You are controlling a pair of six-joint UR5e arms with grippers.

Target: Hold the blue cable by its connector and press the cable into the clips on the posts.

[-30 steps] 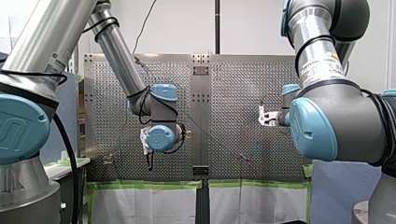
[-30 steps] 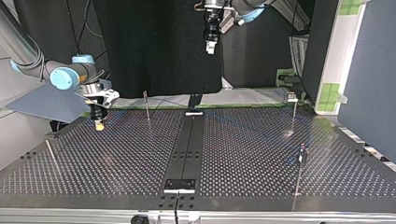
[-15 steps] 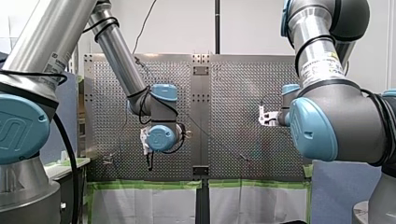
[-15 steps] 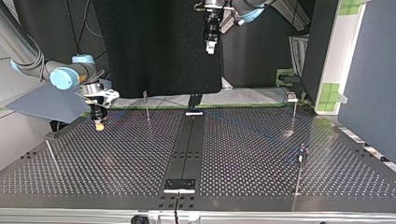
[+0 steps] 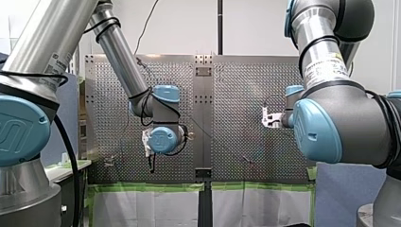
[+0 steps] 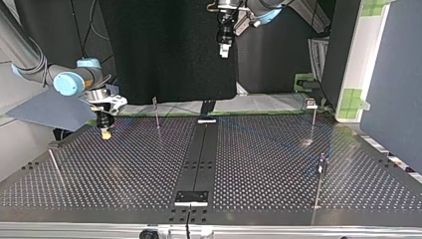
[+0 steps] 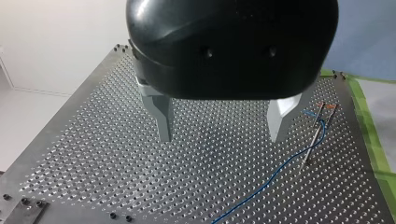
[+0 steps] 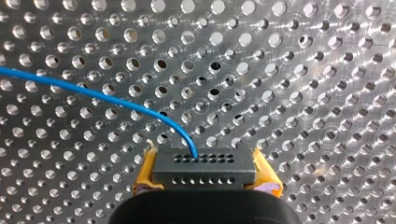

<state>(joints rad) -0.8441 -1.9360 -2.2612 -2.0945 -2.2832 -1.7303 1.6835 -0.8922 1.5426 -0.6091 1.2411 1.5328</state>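
In the right wrist view my right gripper (image 8: 205, 179) is shut on the black connector (image 8: 203, 165), gripped between its yellow pads (image 8: 145, 173). The blue cable (image 8: 107, 99) leaves the connector and curves away over the perforated plate. The top view puts my right gripper (image 6: 105, 132) low over the table at the far left, near a thin post (image 6: 157, 113). My left gripper (image 6: 225, 50) hangs high above the table's far edge. In the left wrist view it (image 7: 222, 133) is open and holds nothing. Below it, the blue cable (image 7: 271, 179) runs to a clip post (image 7: 319, 128) beside one finger.
More thin posts stand on the table at the top view's right (image 6: 313, 117) and near right (image 6: 321, 174), and one at the near left (image 6: 54, 167). A black strip (image 6: 199, 159) runs down the table's middle. Green tape (image 7: 373, 140) marks the plate's edge.
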